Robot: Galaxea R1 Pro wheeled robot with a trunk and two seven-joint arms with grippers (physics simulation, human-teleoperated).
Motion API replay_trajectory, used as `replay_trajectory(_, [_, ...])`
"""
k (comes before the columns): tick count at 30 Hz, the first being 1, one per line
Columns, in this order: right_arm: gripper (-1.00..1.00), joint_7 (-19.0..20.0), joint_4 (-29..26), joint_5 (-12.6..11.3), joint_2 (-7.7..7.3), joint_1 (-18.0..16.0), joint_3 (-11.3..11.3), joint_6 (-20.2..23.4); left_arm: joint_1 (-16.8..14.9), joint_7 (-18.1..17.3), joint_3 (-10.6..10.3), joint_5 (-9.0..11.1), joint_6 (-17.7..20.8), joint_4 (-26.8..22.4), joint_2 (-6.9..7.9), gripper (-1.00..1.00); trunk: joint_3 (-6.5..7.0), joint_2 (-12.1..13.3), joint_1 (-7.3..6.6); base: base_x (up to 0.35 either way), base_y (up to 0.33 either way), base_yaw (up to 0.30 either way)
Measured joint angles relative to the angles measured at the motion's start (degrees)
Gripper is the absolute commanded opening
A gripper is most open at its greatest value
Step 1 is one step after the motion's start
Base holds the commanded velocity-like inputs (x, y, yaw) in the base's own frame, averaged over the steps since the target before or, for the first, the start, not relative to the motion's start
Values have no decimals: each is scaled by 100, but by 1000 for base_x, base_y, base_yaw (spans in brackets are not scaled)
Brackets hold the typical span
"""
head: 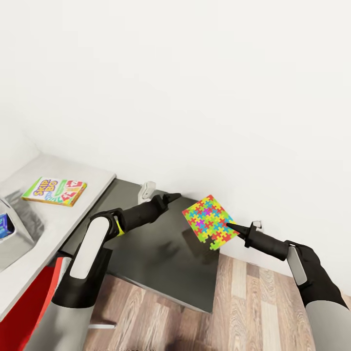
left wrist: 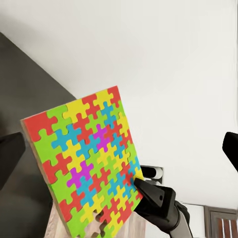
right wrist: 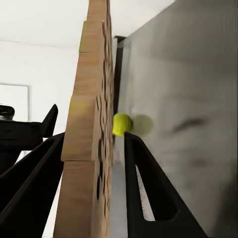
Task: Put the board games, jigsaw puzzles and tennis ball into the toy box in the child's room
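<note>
A multicoloured jigsaw puzzle (head: 208, 220) hangs tilted in the air over the dark grey wing of the table (head: 161, 253). My right gripper (head: 229, 225) is shut on its right edge; the right wrist view shows its wooden edge (right wrist: 91, 124) between both fingers (right wrist: 144, 183). My left gripper (head: 170, 197) is open and empty, a short way to the puzzle's left, facing the puzzle (left wrist: 89, 158). The tennis ball (right wrist: 121, 124) rests on the dark wing; a sliver of the ball (head: 120, 227) peeks from behind my left forearm. A green-edged board game (head: 54, 190) lies on the light grey wing. The toy box (head: 22, 231) is at the left edge.
A white wall runs close behind the table, with two small white fittings (head: 147, 190) on it. Something red (head: 41, 292) stands under the light wing at lower left. Wood-plank floor (head: 243, 312) lies in front of the dark wing.
</note>
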Motion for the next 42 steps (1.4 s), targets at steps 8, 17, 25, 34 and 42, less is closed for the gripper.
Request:
replay_trajectory(8, [-100, 1, -2, -3, -2, 1, -2, 17, 0, -5, -1, 1, 2, 1, -7, 100, 152, 321, -176, 0, 0, 163])
replay_trajectory(17, [-100, 6, -24, -12, -13, 2, -6, 23, -1, -2, -1, 0, -3, 2, -14, 100, 317, 683, -374, 0, 0, 39])
replay_trajectory(25, [-100, 8, -33, -16, -20, 2, -11, 24, -1, -1, -1, -2, -3, 2, -21, 100, 461, 1004, -550, 0, 0, 9])
replay_trajectory(34, [-100, 10, -36, -22, -30, 2, -21, 29, -1, -5, -2, -5, 2, 2, -22, 100, 624, 1366, -748, 0, 0, 2])
replay_trajectory(42, [-100, 36, -36, -22, -31, 2, -24, 27, -1, -6, -3, -8, 2, 2, -23, 100, 768, 1688, -924, 0, 0, 0])
